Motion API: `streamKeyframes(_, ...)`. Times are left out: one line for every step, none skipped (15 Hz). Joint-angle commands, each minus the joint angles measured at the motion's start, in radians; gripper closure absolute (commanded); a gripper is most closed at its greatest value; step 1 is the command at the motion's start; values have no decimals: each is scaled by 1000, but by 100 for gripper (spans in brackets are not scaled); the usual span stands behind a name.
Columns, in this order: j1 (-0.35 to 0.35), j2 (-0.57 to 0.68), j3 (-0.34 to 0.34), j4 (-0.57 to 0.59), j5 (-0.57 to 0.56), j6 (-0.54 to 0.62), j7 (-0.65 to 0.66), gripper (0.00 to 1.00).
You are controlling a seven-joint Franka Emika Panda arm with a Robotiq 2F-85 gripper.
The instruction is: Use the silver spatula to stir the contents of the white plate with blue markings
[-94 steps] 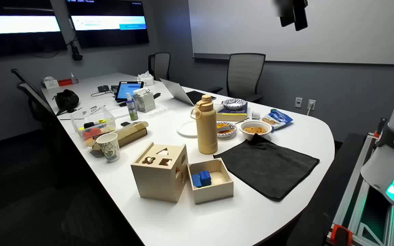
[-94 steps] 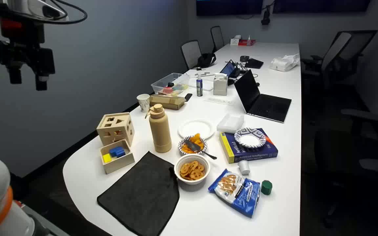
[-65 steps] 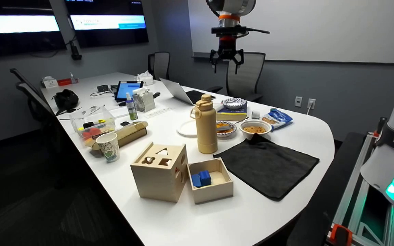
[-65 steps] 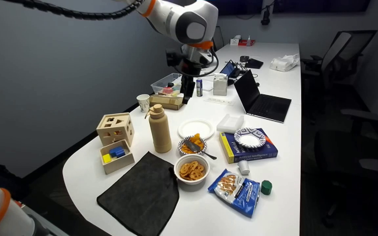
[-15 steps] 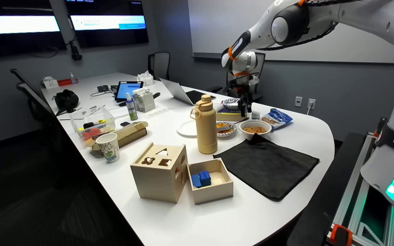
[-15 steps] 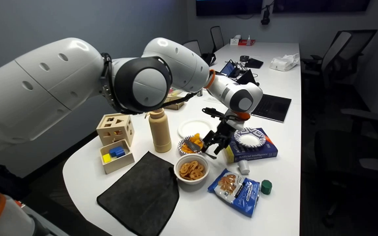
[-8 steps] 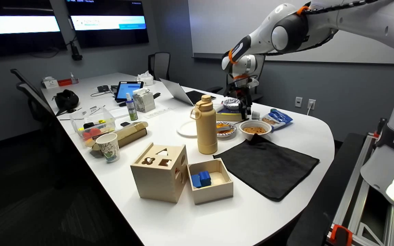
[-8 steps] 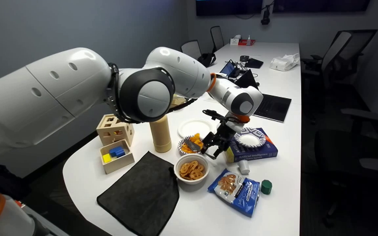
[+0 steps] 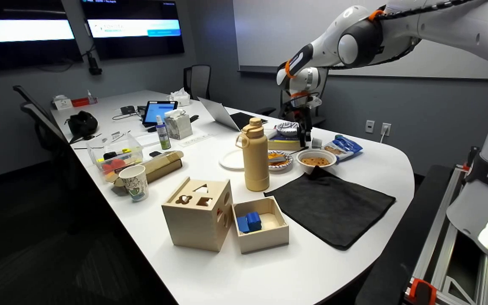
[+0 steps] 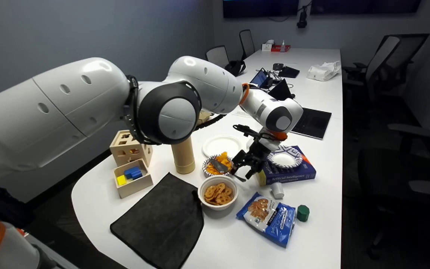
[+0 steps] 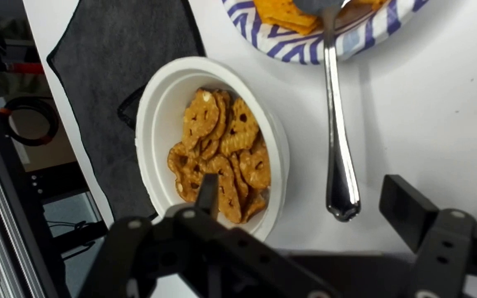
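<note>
The white plate with blue markings (image 11: pixel 296 49) is a small paper bowl with orange chips, also seen in both exterior views (image 10: pixel 206 170) (image 9: pixel 285 166). The silver spatula (image 11: pixel 338 157) rests with its dark blade (image 10: pixel 218 166) on the chips. Its handle sticks out over the rim, and the handle end also shows in an exterior view (image 9: pixel 300 149). My gripper (image 11: pixel 304 198) is open and empty above the handle end. In the wrist view the handle end appears between the two fingers, touching neither. In an exterior view the gripper (image 10: pixel 242 174) is just above the handle.
A white bowl of pretzels (image 11: pixel 280 165) stands close beside the handle, under one finger. A book (image 10: pixel 308 173) bears another patterned bowl (image 10: pixel 300 161). A tan bottle (image 9: pixel 256 161), white plate (image 10: pixel 242 144), black cloth (image 10: pixel 155 228), snack bag (image 10: pixel 267 220) and small cup (image 10: pixel 277 190) surround it.
The arm has come down from high above the table to the spatula handle, gripper open. In the last half second the gripper shifted slightly. The base light went from green to whitish. Objects have not moved.
</note>
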Motion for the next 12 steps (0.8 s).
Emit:
streamKeyframes(-27, 109, 15, 180, 21, -82, 76, 0)
streamKeyframes(-26, 117, 16, 186, 18, -79, 83, 0)
streamKeyframes(-26, 122, 18, 189, 17, -83, 89, 0)
streamKeyframes(-26, 127, 20, 194, 17, -84, 91, 0)
streamKeyframes(-26, 128, 23, 194, 16, -86, 94, 0)
streamKeyframes(-28, 131, 23, 197, 16, -89, 97, 0)
streamKeyframes(-29, 133, 24, 199, 16, -91, 100, 0)
streamKeyframes(-30, 134, 23, 200, 15, -93, 104, 0)
streamKeyframes(-31, 134, 23, 199, 16, -94, 106, 1)
streamKeyframes(-33, 133, 24, 197, 17, -92, 107, 3)
streamKeyframes(-35, 132, 24, 197, 18, -92, 108, 0)
streamKeyframes(-35, 132, 23, 197, 18, -91, 111, 2)
